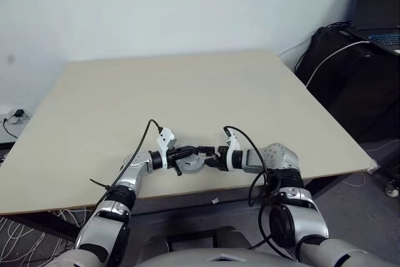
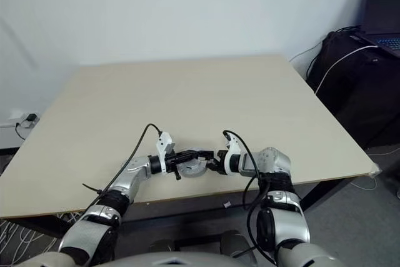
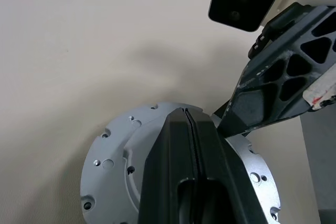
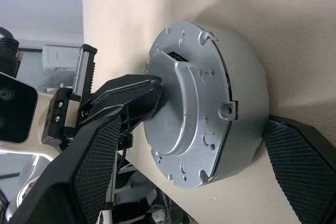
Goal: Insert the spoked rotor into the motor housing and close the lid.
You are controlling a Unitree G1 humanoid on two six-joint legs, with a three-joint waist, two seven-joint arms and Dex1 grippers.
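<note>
Motor housing (image 4: pixel 210 103): silver drum, near table (image 1: pixel 187 92) edge, centre. Lid seated; rotor presumably inside, unseen. Left gripper (image 3: pixel 186 129): jaws together, pressing the lid. Right gripper (image 4: pixel 184 166): jaws apart, flanking the drum.

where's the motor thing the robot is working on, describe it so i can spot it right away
Start at the big pale table and go to the middle of its near edge, where both arms meet. The round silver-grey metal motor housing lies there, its flat bolt-holed face showing, between the left gripper and the right gripper. It is the one shiny metal disc among black fingers.
</note>
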